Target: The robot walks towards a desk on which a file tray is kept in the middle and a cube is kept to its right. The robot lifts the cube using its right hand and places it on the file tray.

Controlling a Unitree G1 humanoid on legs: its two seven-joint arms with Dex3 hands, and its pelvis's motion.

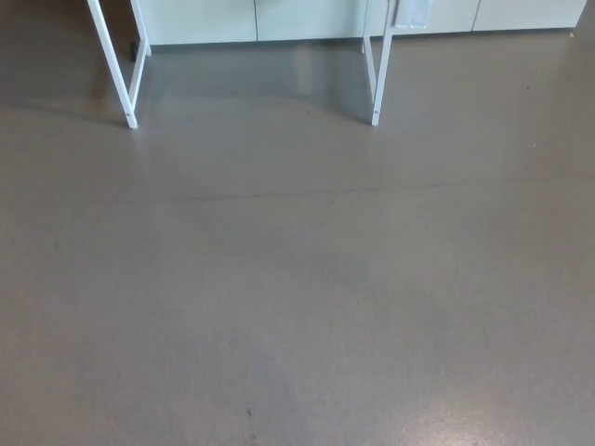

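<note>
Only the white legs of a desk show at the top of the head view: a left leg frame (121, 70) and a right leg (379, 65). The desk's top, the file tray and the cube are out of the picture. Neither of my hands shows.
A grey floor (297, 279) fills most of the view, stretching from me to the desk legs. White cabinet fronts (251, 20) run along the wall behind the desk. A faint seam crosses the floor at mid-height.
</note>
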